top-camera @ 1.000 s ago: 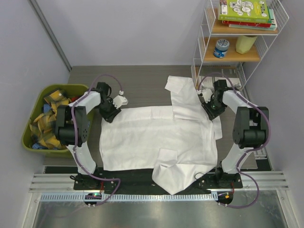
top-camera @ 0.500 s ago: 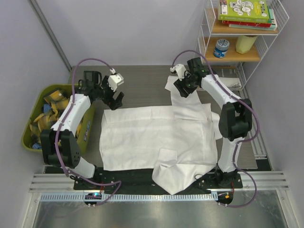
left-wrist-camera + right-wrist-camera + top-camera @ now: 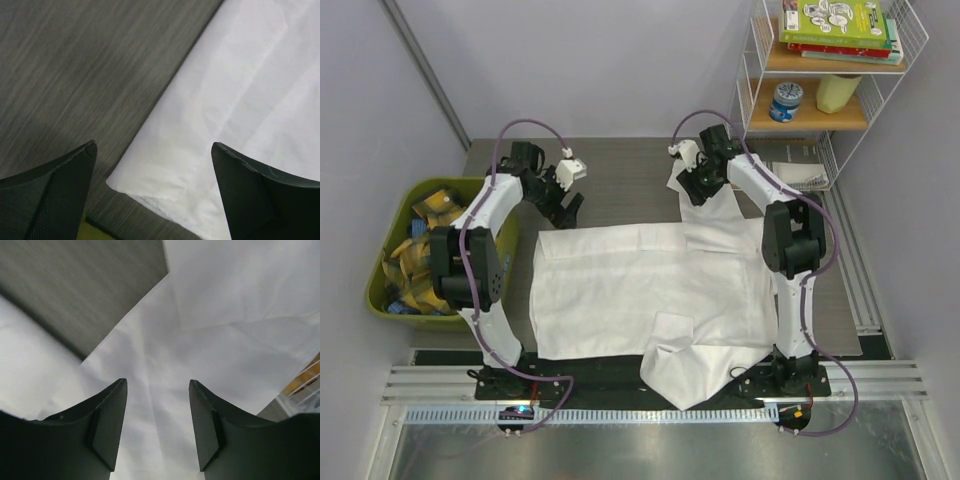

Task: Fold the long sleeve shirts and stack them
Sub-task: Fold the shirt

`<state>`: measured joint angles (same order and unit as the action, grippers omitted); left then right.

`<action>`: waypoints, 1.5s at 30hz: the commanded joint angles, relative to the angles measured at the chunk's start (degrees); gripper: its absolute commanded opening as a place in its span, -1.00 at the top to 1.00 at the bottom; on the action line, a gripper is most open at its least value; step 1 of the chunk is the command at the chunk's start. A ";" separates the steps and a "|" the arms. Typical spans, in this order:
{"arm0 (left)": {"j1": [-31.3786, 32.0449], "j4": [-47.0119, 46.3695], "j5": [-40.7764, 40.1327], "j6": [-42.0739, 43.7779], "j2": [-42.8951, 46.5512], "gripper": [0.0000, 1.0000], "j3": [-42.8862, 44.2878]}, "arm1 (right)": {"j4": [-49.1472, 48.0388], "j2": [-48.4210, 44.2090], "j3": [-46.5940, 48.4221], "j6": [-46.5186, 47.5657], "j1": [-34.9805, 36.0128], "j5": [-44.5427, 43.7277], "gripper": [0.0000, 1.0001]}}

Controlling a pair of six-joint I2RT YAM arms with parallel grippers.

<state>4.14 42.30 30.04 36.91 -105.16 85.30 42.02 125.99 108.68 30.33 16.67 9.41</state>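
A white long sleeve shirt (image 3: pixel 650 290) lies spread flat over the middle of the table, its near edge hanging off the front. One sleeve (image 3: pixel 702 200) runs toward the far right. My left gripper (image 3: pixel 567 207) is open and empty, just above the shirt's far left corner (image 3: pixel 150 175). My right gripper (image 3: pixel 692 190) is open and empty, over the far sleeve (image 3: pixel 165 355). No other white shirt shows.
A green bin (image 3: pixel 390 290) of yellow-and-black plaid cloths stands on the table's left side. A white wire shelf (image 3: pixel 820 110) with books, a can and papers stands at the far right. Bare grey table (image 3: pixel 620 170) lies beyond the shirt.
Both arms have lifted off the shirt's far corners and reached toward the back. The right gripper now hovers over the far sleeve; the left has settled above the far left corner.
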 commanded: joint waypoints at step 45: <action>1.04 11.75 -16.95 26.99 -3.03 0.60 -7.16 | -4.49 -21.67 -36.35 7.91 3.55 -9.15 0.97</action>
<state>5.13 51.68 10.70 63.42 -109.03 75.81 38.54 105.93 72.03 38.65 19.94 1.15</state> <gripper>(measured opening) 0.234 0.028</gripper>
